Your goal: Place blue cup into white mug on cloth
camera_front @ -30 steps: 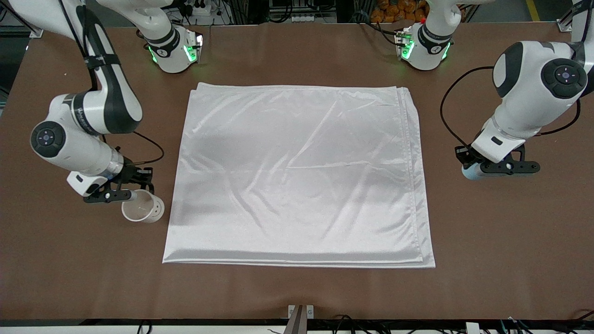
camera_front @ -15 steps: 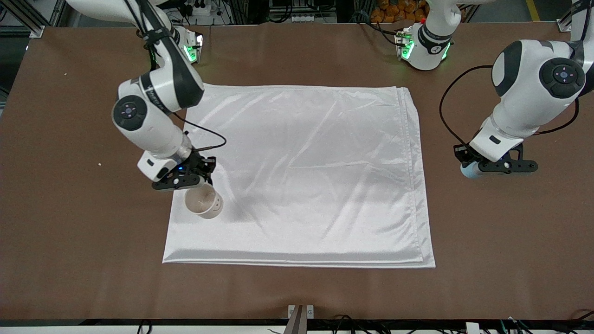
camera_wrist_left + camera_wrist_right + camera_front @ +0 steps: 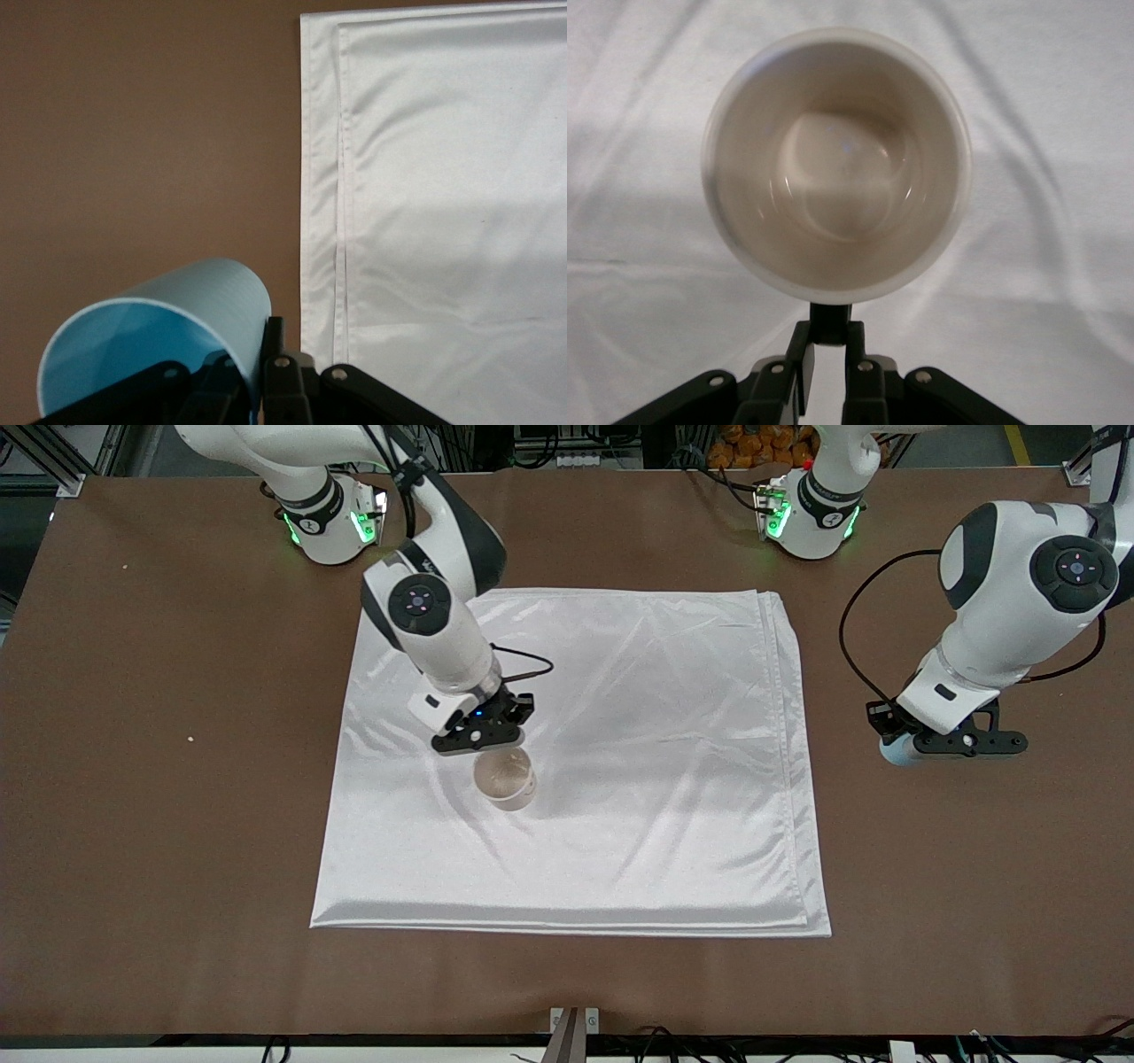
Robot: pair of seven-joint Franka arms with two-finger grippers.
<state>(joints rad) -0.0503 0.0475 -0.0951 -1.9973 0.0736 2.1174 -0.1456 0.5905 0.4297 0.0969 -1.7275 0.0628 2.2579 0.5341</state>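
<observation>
The white mug (image 3: 504, 779) is gripped by its handle in the right hand (image 3: 479, 737), over the cloth (image 3: 620, 691) toward the right arm's end. The blue cup (image 3: 893, 751) is gripped in the left hand (image 3: 948, 742) over bare table (image 3: 974, 868) beside the cloth

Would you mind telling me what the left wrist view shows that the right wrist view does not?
Only the left wrist view shows the blue cup, gripped at its rim by the left gripper, over bare brown table. Only the right wrist view shows the white mug, its black handle clamped by the right gripper. Both show the cloth.
</observation>
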